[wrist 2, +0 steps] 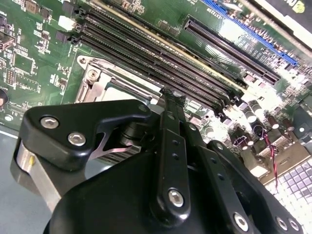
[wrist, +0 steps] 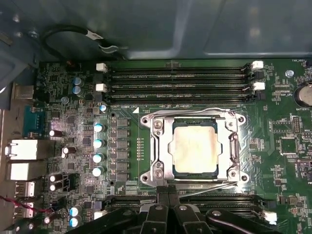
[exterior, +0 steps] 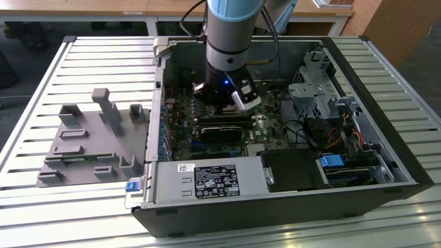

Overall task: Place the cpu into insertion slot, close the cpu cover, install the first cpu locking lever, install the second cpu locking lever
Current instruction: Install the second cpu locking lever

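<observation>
White slatted tabletop [exterior: 82, 206] carries an open black computer case [exterior: 276, 212] in the exterior view, with wooden desks along the top edge of that frame. Nearest the camera, at lower centre, a grey power supply [exterior: 206, 182] with a printed label lies along the case's front wall. On the exterior view's left, outside the case, a grey moulded fixture [exterior: 90, 144] with upright posts rests on the slats. Farther in, at the frame's middle, the arm [exterior: 233, 31] reaches straight down into the case, its gripper [exterior: 222, 106] low over the green motherboard [exterior: 183, 142]. On the exterior view's right a metal drive cage [exterior: 313, 95] and coloured cables fill that side.

In the first wrist view the black gripper linkages [wrist: 168, 214] sit at the bottom edge, and whether the fingers are apart or together cannot be told. Just beyond them, at the frame's centre, the cpu [wrist: 195, 146] lies flat in the insertion slot [wrist: 173, 168], its dull silver-tan top showing through the cut-out of the cpu cover [wrist: 161, 146], which lies down over it. Thin wire levers run along the cover's upper and lower edges. Beyond the socket, long black memory slots [wrist: 180, 78] cross the upper middle of the frame.

In the second wrist view the gripper body [wrist 2: 146, 185] fills the lower half, with the socket's metal frame [wrist 2: 107, 85] just behind it.
</observation>
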Robot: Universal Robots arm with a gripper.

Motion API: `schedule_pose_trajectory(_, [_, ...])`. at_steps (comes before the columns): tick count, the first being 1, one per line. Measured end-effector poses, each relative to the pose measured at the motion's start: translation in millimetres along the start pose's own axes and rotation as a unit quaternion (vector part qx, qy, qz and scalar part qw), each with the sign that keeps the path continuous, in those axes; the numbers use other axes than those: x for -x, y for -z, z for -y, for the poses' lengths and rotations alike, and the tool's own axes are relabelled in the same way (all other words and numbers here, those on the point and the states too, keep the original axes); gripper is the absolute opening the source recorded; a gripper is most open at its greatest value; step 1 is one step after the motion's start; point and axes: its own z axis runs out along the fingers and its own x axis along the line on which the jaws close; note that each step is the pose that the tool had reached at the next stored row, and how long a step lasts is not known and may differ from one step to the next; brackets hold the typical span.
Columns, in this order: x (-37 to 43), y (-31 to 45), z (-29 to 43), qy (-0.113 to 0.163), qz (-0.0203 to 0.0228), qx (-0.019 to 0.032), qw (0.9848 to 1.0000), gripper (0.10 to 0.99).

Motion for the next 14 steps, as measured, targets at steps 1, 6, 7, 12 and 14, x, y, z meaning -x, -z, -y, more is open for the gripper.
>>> schedule_pose_trajectory(1, [-0.1,0.0,0.5,0.000,0.0000,0.0002,1.0000,0.106])
schedule_pose_trajectory(6, [-0.9,0.1,2.0,0.000,-0.0001,0.0036,1.0000,0.106])
schedule_pose_trajectory(7, [-1.1,0.0,2.2,0.000,-0.0002,0.0049,1.0000,0.106])
schedule_pose_trajectory(12, [-1.5,0.2,5.8,0.000,-0.0006,0.0163,0.9999,0.106])
schedule_pose_trajectory(14, [-1.7,0.4,7.8,0.000,-0.0007,0.0205,0.9998,0.106])
